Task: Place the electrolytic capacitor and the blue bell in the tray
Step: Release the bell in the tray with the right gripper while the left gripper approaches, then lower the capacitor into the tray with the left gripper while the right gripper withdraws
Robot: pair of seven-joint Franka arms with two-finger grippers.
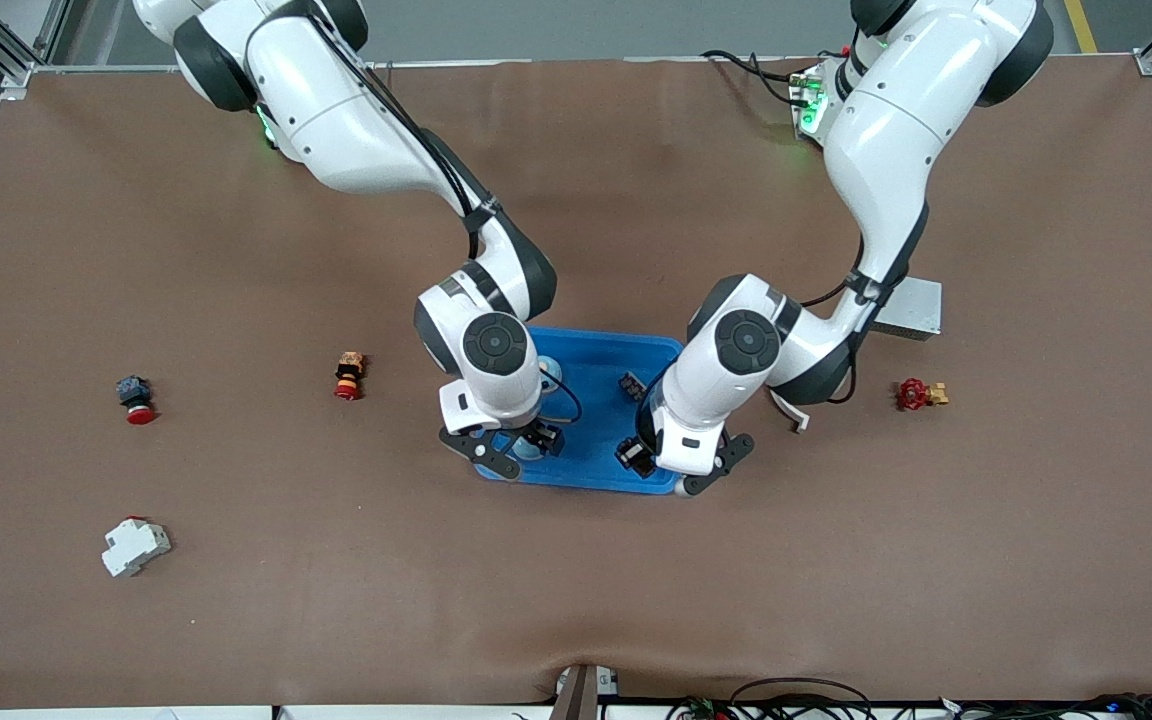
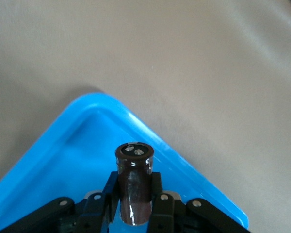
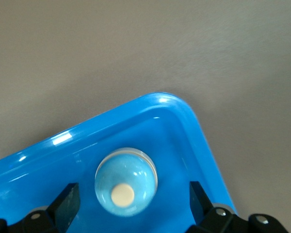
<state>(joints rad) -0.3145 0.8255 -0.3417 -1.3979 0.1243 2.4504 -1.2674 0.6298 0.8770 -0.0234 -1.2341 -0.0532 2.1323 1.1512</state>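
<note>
Depositing phase | right gripper (image 3: 128, 204) spread wide over blue bell (image 3: 126, 181), resting in tray (image 3: 184, 109) | left gripper (image 2: 135, 206) clenched on electrolytic capacitor (image 2: 135, 187) above tray corner | next: lower, release.

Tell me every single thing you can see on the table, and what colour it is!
tray: one, bright blue, middle of the table.
blue bells: two, light blue domes, lying in the tray, one between the right hand's open fingers.
capacitor: one, dark brown cylinder, gripped by the left hand over a corner of the tray.
small black part: one, in the tray.
red-capped buttons: two, one dark-bodied, one orange-bodied, toward the right arm's end.
white block: one, nearer the front camera than the dark-bodied button.
red valve: one, toward the left arm's end.
grey box: one, beside the left arm.
left hand: shut on the capacitor.
right hand: open over the tray.
</note>
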